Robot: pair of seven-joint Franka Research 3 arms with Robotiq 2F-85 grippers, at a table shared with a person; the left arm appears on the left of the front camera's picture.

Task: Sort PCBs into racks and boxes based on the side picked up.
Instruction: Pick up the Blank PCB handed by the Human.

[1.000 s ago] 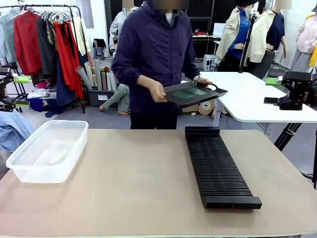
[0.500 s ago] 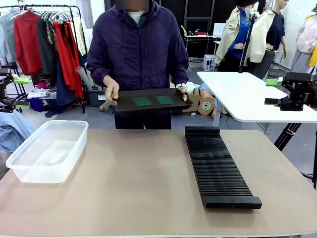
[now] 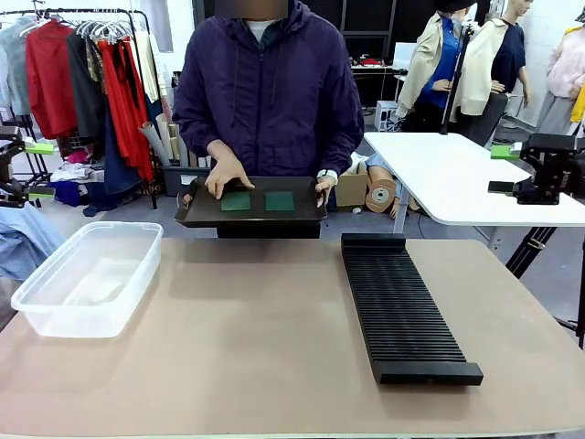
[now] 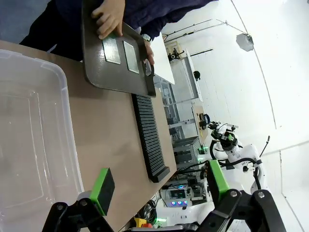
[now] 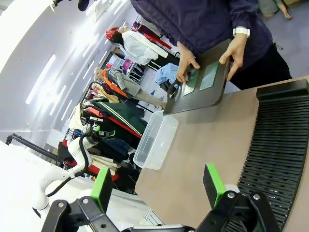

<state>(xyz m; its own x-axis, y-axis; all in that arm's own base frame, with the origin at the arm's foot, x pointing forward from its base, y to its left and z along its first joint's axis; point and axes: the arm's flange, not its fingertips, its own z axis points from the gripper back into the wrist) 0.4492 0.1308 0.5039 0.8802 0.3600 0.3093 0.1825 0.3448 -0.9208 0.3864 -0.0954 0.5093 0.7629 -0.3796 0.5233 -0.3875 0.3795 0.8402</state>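
Note:
Two green PCBs (image 3: 235,201) (image 3: 279,201) lie side by side on a black handled tray (image 3: 249,219). A person holds that tray in one hand just above the table's far edge. The black slotted rack (image 3: 402,311) lies lengthwise right of centre. At the left stands the clear box (image 3: 82,315) with nothing in it. My left gripper (image 4: 159,186) is open above the box (image 4: 63,82), well short of the PCBs (image 4: 112,50). My right gripper (image 5: 158,186) is open over the table beside the rack (image 5: 280,145), with the PCBs (image 5: 210,76) far ahead.
In the front view both grippers hang off the table's sides, the left (image 3: 41,169) and the right (image 3: 501,169). A white table (image 3: 457,178) stands behind at the right and a clothes rail (image 3: 82,73) at the back left. Bare tabletop lies between box and rack.
The person has turned to face the table and brought the tray from the right to the middle, lowering it toward the far edge. One hand now rests on the left PCB. Neither gripper has moved.

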